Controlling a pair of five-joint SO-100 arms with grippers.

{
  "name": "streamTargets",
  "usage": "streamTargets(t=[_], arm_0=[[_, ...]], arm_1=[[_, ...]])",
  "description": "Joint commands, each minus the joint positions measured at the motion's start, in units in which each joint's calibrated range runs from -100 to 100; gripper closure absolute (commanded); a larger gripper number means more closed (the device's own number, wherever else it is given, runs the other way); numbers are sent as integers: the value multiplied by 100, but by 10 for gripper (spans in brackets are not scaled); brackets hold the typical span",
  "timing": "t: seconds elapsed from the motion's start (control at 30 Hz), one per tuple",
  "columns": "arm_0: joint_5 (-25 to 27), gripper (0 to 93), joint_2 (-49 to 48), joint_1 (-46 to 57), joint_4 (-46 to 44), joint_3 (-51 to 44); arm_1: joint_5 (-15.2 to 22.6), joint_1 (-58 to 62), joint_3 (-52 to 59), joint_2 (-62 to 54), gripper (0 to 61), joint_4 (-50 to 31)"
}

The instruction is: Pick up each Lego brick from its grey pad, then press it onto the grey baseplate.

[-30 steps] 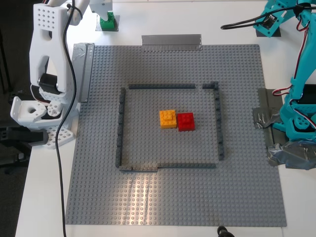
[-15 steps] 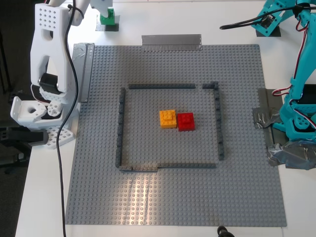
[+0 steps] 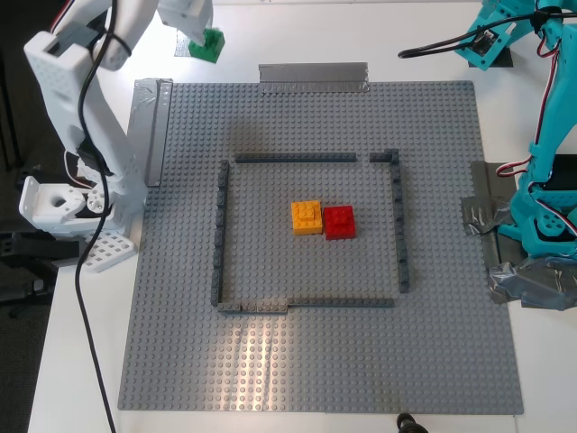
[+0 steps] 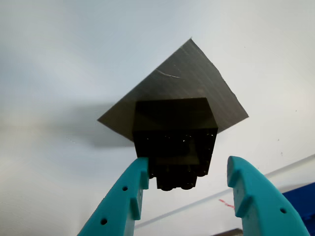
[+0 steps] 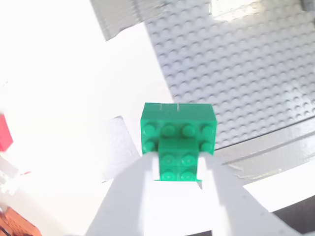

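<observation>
In the first wrist view a black brick [image 4: 174, 142] sits on a silvery grey pad [image 4: 189, 78]. My first gripper [image 4: 184, 184], with teal fingers [image 4: 129, 199], is open with one jaw on each side of the brick. In the exterior view it is at the top right [image 3: 487, 47]. My second gripper [image 5: 179, 164], on the white arm, is shut on the green brick [image 5: 177, 129] and holds it tilted above the table beside a pale grey pad [image 5: 117, 147]. The brick shows at the exterior view's top left [image 3: 211, 43]. The grey baseplate [image 3: 325, 361] with its dark wall outline [image 3: 219, 234] fills the middle.
An orange brick [image 3: 306, 216] and a red brick [image 3: 339, 222] sit side by side inside the outline. Grey tape strips lie along the plate's far edge [image 3: 313, 77] and its edge at the exterior view's left [image 3: 153, 117]. The arm bases stand beside the plate, with crumpled tape [image 3: 491, 234] by the teal one.
The white arm has swung and risen. The green brick has come up off its pad, shifted slightly towards the exterior view's right and tilted. The teal arm has barely moved.
</observation>
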Motion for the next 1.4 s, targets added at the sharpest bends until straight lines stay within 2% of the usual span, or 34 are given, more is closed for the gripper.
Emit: streamTargets(t=[0.0,0.17,0.33,0.43,0.53,0.73,0.8,0.87,1.07,1.23,1.37], arm_0=[[-6,865,-19,19,-5,-164],[-50,907,-19,34,-5,-164],[-128,927,-62,34,60,-318],[-324,927,-371,63,92,-281],[-465,927,-981,41,581,-272],[-475,927,-1856,-235,2070,-263],[-402,927,-2079,-365,2070,-182],[-138,927,-2423,-583,2070,378],[350,927,-3118,-1178,2070,1985],[340,927,-3770,-1765,2070,2888],[72,927,-4431,-2237,1842,3502]], arm_1=[[-317,557,465,-1349,612,629],[-923,1551,1955,-2508,612,483],[-1060,2726,3526,-3495,612,442],[-1040,3466,4230,-3933,612,410],[-928,4285,4736,-4319,612,336],[-601,5540,5007,-4362,613,-168],[-474,5860,5052,-4259,613,-412],[-278,6215,5187,-4053,613,-860],[-44,6513,5549,-3538,613,-1665],[15,6621,5801,-3177,613,-2276],[-10,6629,5819,-2928,613,-2577]])
